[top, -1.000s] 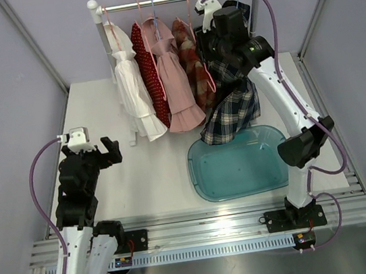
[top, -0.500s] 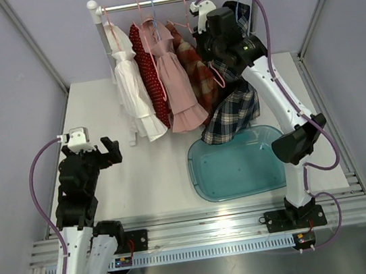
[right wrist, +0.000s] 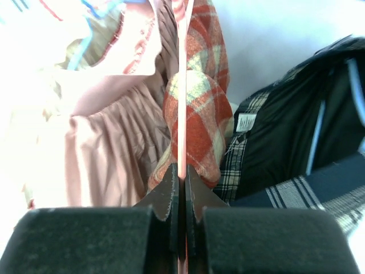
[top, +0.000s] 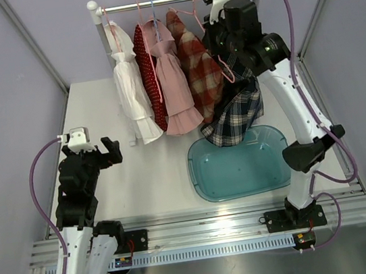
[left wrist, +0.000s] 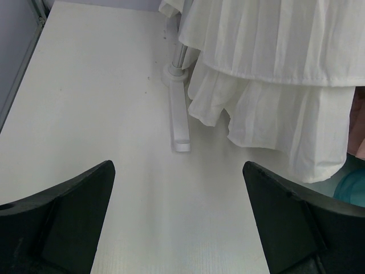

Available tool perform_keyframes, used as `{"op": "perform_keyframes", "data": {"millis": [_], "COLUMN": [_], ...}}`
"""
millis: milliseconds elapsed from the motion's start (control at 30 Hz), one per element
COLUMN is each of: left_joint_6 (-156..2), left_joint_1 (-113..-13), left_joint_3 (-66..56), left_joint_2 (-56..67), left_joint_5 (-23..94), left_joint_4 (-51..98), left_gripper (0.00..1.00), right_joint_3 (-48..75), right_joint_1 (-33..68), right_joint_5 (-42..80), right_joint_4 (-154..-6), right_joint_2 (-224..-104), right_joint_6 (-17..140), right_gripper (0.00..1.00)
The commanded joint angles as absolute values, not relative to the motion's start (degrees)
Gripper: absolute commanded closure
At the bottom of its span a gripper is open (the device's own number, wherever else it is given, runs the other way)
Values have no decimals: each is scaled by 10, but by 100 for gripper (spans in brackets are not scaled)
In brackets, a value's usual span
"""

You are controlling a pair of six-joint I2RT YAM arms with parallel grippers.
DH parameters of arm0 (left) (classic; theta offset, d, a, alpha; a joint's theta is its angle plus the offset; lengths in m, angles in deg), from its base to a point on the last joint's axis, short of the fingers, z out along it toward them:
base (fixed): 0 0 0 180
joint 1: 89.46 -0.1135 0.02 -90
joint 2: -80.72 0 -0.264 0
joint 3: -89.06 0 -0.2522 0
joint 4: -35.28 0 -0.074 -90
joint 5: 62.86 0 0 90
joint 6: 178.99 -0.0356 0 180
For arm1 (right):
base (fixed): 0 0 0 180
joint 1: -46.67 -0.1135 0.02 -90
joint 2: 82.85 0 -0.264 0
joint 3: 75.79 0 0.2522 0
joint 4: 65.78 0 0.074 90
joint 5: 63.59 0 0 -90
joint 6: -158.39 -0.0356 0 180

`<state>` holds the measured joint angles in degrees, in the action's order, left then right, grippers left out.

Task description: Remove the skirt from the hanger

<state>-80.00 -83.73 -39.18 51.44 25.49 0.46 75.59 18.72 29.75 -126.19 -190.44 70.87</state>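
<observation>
- Right gripper (right wrist: 181, 171): jaws pinched shut on the pink hanger (right wrist: 183, 103) wire, near the right end of the rail (top: 150, 2).
- Red plaid skirt (right wrist: 199, 114) drapes that hanger, just ahead of the jaws; its long axis hangs down from the rail.
- Hanger hook shows above the rail.
- Left gripper (left wrist: 177, 171): jaws wide, empty, well apart from the rail; right arm nearer.

Black left pincer (top: 108, 149) and right pincer (right wrist: 181, 174) cap white-linked, black-jointed arms (top: 301, 103) trailing looping purple cables.
</observation>
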Motion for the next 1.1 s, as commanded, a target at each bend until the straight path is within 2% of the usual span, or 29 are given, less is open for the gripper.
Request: {"op": "perform_keyframes", "data": {"millis": [0,233,433,767,967,1067], "left_joint_6": [-806,-807,-800,-711,-619,-581], "left_joint_1": [-834,-834,-833,-831,-822,-790], "left_joint_3": [-382,-385,-388,-382,-424,-419], "left_joint_2": [525,533,535,503,508,485], "left_joint_5": [284,304,355,598,719,742], "left_joint_4": [35,42,62,159,342,380], "left_gripper": [1,1,1,1,1,1], "right_joint_3": [756,653,552,460,456,429], "right_joint_1": [183,182,183,242,292,304], "right_joint_5": [276,267,189,51,-154,-216], "right_joint_4": [-1198,-1204,-1233,-1378,-1492,-1486], "right_joint_2": [-1821,-1726,-1620,-1461,-1408,-1402], "right_joint_6": [712,752,824,948,1021,1018], "right_gripper": [100,100,100,100,100,100]}}
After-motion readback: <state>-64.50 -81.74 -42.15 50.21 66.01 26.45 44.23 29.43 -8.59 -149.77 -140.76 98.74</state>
